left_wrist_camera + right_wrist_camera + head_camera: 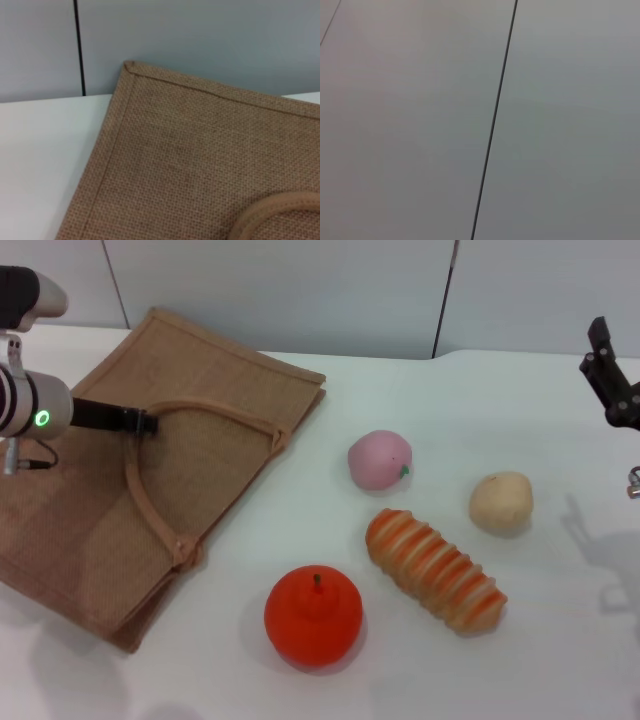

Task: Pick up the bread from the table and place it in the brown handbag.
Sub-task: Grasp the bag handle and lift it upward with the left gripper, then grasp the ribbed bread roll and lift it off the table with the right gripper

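The brown handbag (pixel 150 460) lies flat on the white tabletop (pixel 420 670), and everything else is placed here from it. Over the bag's left part hangs the left gripper (pixel 140 422), its dark tip at the top of the upper looped handle (pixel 215 412); whether its jaws are apart or together cannot be told. The left wrist view shows a hemmed corner of the burlap (pixel 200 160) with a curve of handle (pixel 270 212) crossing it, the tabletop beside it and a grey wall panel (pixel 200 40) behind.

Just right of the bag's near corner sits a red-orange toy fruit with a short stem (pixel 313 617). Farther right of the bag, level with its middle, is a pink peach (pixel 379 459). The bread (pixel 435 569) lies on the tabletop right of the bag, between the red-orange fruit and a pale beige lump (pixel 501 502), touching neither, slanting from near the peach toward the front.

Well right of the bag, at the view's edge, the right gripper (pixel 612 375) hangs above the tabletop, holding nothing; the state of its jaws cannot be told. Its wrist view shows only wall panels (pixel 410 120).
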